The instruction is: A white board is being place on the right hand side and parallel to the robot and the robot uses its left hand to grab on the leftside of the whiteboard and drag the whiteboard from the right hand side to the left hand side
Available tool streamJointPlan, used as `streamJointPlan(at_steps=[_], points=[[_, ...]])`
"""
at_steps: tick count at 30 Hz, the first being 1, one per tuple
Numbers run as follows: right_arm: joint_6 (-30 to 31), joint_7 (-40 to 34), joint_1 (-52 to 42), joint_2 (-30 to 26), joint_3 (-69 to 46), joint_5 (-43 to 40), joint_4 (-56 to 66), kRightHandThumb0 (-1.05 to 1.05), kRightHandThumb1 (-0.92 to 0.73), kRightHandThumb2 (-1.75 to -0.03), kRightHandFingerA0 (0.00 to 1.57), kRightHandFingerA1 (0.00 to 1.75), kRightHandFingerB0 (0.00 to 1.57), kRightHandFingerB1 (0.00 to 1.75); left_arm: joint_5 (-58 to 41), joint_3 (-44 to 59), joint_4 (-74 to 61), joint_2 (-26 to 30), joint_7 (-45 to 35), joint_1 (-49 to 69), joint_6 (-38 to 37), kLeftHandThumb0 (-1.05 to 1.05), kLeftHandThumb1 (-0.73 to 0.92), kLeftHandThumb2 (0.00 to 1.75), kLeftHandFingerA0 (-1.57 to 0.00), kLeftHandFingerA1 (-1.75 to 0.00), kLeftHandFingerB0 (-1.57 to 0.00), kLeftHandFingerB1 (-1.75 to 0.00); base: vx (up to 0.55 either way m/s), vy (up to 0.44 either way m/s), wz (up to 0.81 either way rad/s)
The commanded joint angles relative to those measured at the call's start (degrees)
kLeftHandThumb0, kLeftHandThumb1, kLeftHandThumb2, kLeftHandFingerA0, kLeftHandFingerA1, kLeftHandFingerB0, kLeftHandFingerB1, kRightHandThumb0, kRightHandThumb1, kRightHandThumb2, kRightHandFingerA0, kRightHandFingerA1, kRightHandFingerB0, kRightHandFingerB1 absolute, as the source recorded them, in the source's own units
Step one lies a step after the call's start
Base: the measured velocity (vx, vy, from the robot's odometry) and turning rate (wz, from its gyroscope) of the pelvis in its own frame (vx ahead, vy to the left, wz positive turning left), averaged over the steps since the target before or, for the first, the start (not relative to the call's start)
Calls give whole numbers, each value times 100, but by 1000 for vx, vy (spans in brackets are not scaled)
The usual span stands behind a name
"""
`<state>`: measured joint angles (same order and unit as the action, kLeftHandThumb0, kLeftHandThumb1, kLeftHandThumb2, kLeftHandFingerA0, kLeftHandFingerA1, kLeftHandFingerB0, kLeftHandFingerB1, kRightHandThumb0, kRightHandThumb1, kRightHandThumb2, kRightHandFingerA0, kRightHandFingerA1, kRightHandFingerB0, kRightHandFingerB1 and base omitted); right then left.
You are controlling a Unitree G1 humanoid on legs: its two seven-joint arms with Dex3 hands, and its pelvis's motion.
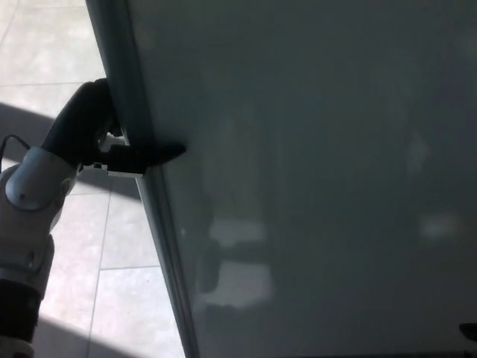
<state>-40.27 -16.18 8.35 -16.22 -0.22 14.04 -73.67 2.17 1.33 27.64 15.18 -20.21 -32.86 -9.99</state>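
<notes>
I've got the black three-fingered left hand [100, 138] clamped on the left edge of the large, smooth grey-white whiteboard [313, 171], thumb [160, 154] lying across the front face, the other fingers wrapped round behind the grey metal frame strip [141, 179] where I can't see them. The board fills nearly all of my head view, from the frame strip at the left out to the right border, its edge running on a slant from upper left to lower middle. Only a black tip, likely of the right hand, is showing at the lower right border.

I read this as the middle of the drag. The pinch sits on a thin edge, so I want the pull to run straight along the board's own plane, toward my left, with no twist at the silver wrist [33, 186]. Any sideways lean there could pry the thumb off the slick face, and I judge that surface gives little friction to rely on. Slow and even, then: a jerk could set a tall panel like this swaying on its stand, though I can't see the stand or its feet from here.

The pale tiled floor [52, 45] to the left looks open, with bands of shadow across it. I'd keep the elbow drawing back rather than swinging out, so the slanted edge doesn't tilt further.
</notes>
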Motion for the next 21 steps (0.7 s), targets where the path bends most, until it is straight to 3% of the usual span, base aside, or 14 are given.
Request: streamJointPlan(at_steps=[1, 2, 3, 6, 7, 8, 12, 13, 14, 15, 16, 18, 19, 21], points=[[-60, -79, -107, -26, -18, -19, -19, -45, -81, -63, 66, 59, 52, 50, -300, 337, 176, 287, -89, 133, -320, -30, 62, 57, -85, -174, -72, -156, 0, 0, 0], [-51, -65, -106, -20, -23, -24, -17, -44, -80, -63, 66, 60, 53, 51, -369, 423, 136, 338, -125, 169, -174, -37, 61, 59, -83, -172, -72, -156, 0, 0, 0], [-50, -48, -108, -7, -36, -41, -18, -41, -79, -63, 66, 58, 54, 51, -339, 470, 171, 421, -131, 190, -210, -31, 61, 59, -88, -164, -76, -155, 0, 0, 0], [-61, -34, -136, 19, -59, -60, -11, -42, -80, -63, 66, 58, 53, 51, -239, 589, 310, 678, -100, 242, -353, -29, 61, 60, -86, -164, -80, -148, 0, 0, 0], [-58, -33, -144, 24, -71, -70, -12, -47, -63, -89, 61, 67, 51, 60, -305, 649, 288, 728, -144, 272, -286, -27, 62, 59, -85, -166, -77, -151, 0, 0, 0], [-72, -56, -156, 20, -62, -53, -11, -44, -81, -63, 66, 60, 53, 51, -370, 730, 279, 797, -180, 312, -271, -24, 63, 59, -86, -167, -78, -149, 0, 0, 0], [-112, -61, -179, 23, -65, -45, -10, -45, -81, -63, 66, 61, 53, 51, -674, 1037, 302, 943, -353, 409, -229, -24, 62, 57, -82, -167, -77, -148, 0, 0, 0], [-87, -36, -184, 19, -75, -60, -12, -44, -81, -63, 66, 59, 53, 50, -742, 1117, 264, 956, -373, 448, -176, -23, 60, 59, -87, -163, -82, -137, 0, 0, 0], [-79, -36, -172, 8, -67, -46, -13, -37, -61, -103, 62, 71, 43, 61, -852, 1212, 174, 990, -436, 483, 42, -22, 60, 58, -85, -165, -82, -135, 0, 0, 0], [-80, -19, -167, 11, -76, -58, -11, -37, -61, -103, 61, 71, 43, 61, -924, 1292, 166, 1019, -477, 495, 145, -18, 61, 57, -81, -166, -79, -139, 0, 0, 0], [-74, -16, -166, 14, -79, -61, -7, -43, -81, -64, 64, 58, 52, 50, -959, 1349, 174, 1054, -517, 508, 190, -17, 62, 56, -82, -170, -76, -147, 0, 0, 0], [-62, -25, -153, 21, -76, -56, -3, -43, -80, -63, 65, 59, 53, 51, -962, 1500, 294, 1216, -521, 563, 154, -17, 64, 55, -83, -174, -66, -148, 0, 0, 0], [-41, -52, -140, 11, -47, -20, -3, -44, -81, -62, 65, 59, 52, 50, -1002, 1573, 417, 1272, -587, 559, 31, -16, 66, 54, -78, -175, -68, -154, 0, 0, 0], [-30, -96, -130, 5, -22, 12, -6, -44, -81, -63, 65, 58, 52, 50, -963, 1665, 535, 1347, -582, 581, -163, -17, 63, 55, -80, -171, -71, -149, 0, 0, 0]])
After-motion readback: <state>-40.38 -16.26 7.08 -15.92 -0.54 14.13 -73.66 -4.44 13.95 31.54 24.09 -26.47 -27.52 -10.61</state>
